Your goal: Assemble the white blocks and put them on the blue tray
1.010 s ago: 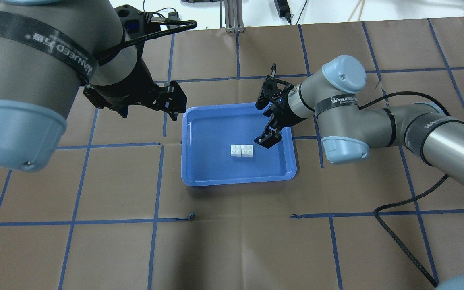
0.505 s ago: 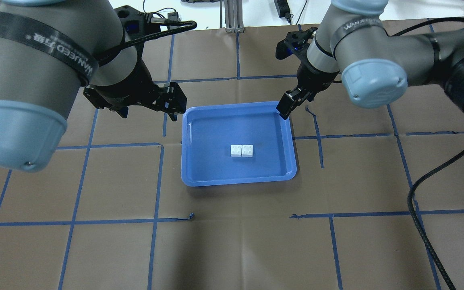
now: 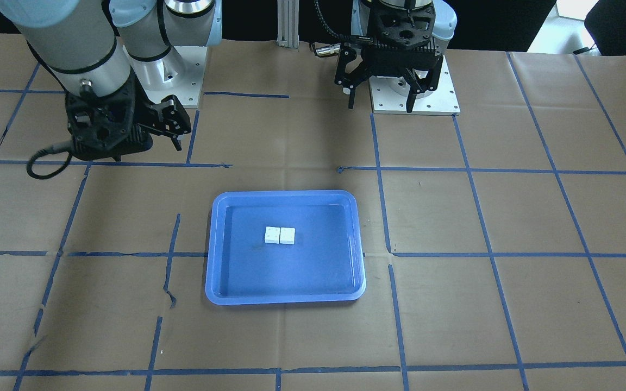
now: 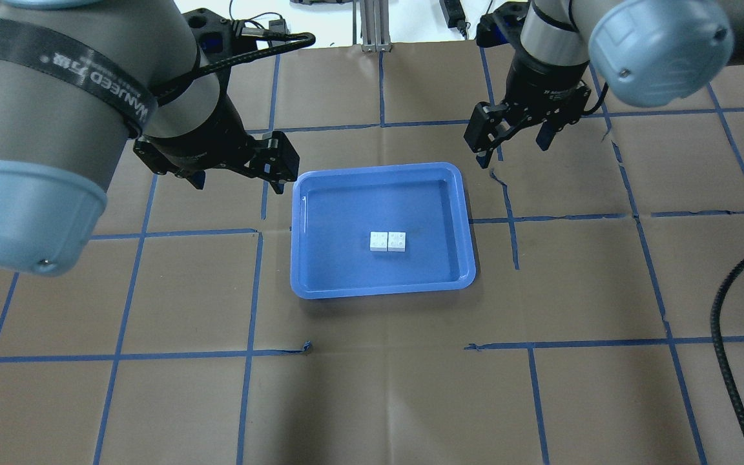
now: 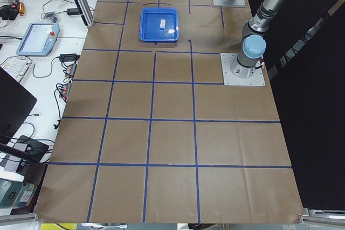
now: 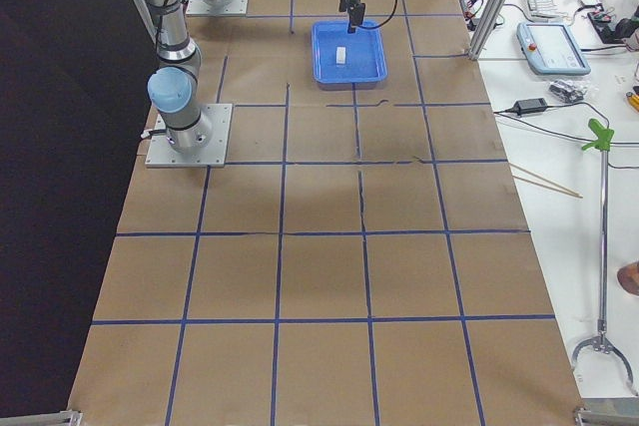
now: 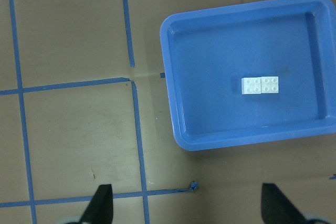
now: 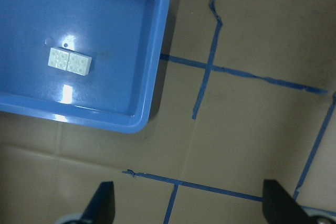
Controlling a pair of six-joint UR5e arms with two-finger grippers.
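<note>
Two white blocks (image 4: 389, 241) lie side by side, touching, studs up, in the middle of the blue tray (image 4: 346, 206). They also show in the front view (image 3: 280, 235) and in both wrist views (image 7: 260, 85) (image 8: 69, 61). My left gripper (image 4: 239, 175) hangs open and empty above the paper, just past the tray's far left corner; its wrist view shows the jaws wide apart. My right gripper (image 4: 511, 145) hangs open and empty above the paper, past the tray's far right corner. Neither gripper touches anything.
The table is covered with brown paper (image 4: 372, 400) marked by blue tape lines. A black cable (image 4: 727, 361) trails over the right side. The arm bases (image 3: 413, 92) stand at the robot's edge. A bench with gear runs along the table's far edge.
My right gripper has risen from above the right part of the tray and drawn back past the tray's far right corner. The blocks and the left arm have not moved.
</note>
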